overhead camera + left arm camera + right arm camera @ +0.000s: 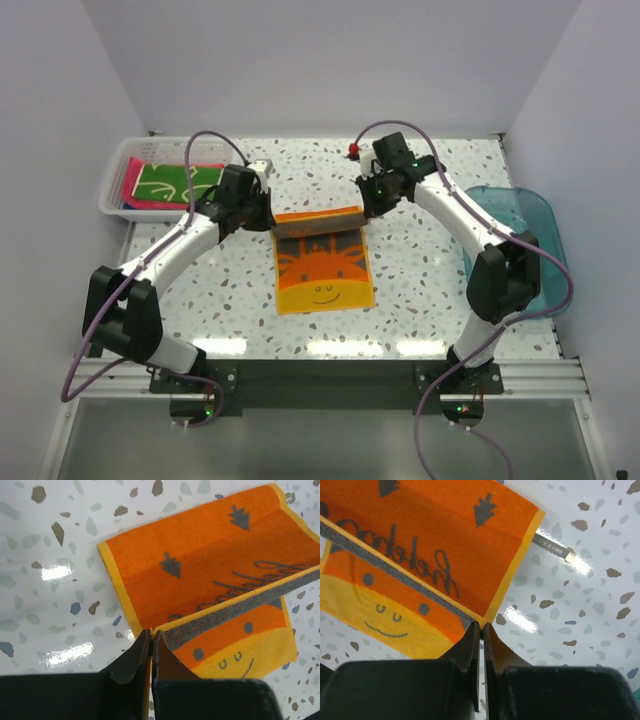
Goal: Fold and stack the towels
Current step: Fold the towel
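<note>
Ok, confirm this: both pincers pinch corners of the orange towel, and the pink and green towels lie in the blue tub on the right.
Wrong place. The left pincer and right pincer do pinch corners of the orange towel, but the pink towel and green towel lie in the white basket on the left, as the top view shows.
</note>
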Controlling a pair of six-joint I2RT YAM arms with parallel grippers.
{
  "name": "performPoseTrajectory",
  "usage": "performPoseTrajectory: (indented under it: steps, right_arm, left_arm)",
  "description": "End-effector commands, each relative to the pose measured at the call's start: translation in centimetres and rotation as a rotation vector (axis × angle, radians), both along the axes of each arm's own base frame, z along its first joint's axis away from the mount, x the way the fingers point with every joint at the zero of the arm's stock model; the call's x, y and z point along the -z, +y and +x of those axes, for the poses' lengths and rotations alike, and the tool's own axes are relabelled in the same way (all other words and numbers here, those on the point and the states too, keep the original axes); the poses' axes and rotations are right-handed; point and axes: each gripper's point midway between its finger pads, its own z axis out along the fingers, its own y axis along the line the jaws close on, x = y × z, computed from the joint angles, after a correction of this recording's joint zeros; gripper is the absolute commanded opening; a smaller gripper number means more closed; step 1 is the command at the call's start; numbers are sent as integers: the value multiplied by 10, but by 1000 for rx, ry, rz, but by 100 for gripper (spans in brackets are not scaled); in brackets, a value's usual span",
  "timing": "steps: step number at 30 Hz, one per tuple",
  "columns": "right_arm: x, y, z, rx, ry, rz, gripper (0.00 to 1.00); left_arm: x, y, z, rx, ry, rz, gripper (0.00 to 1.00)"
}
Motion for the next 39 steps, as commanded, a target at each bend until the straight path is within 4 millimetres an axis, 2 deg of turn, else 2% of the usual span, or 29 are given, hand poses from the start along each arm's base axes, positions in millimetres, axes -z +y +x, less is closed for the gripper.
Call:
performPoseTrajectory:
  steps: [1, 4, 12, 22, 26, 29, 31, 35, 39]
  right_arm:
    - [-1, -19, -11, 72, 17, -26, 0]
    - [0, -21, -15, 82, 32, -26, 0]
    - [-24, -24, -19, 110, -8, -12, 0]
    - [-23, -26, -37, 97, 14, 4, 0]
    - [-11, -26, -46, 119, 44, 11, 0]
    - [14, -25, -58, 118, 97, 3, 0]
    - [23, -22, -61, 116, 108, 7, 0]
    - [42, -21, -69, 121, 137, 8, 0]
    - [47, -21, -71, 122, 147, 2, 0]
  left_arm:
    - [13, 16, -17, -50, 47, 36, 0]
    - [15, 18, -21, -53, 62, 46, 0]
    - [-11, 16, -27, -36, 45, 60, 0]
    - [-13, 13, -42, -26, 63, 76, 0]
    - [-5, 14, -48, -31, 64, 96, 0]
    - [11, 16, -53, -32, 85, 117, 0]
    - [22, 20, -57, -41, 102, 135, 0]
    - [27, 23, -57, -48, 98, 155, 0]
    - [25, 22, -58, -35, 99, 162, 0]
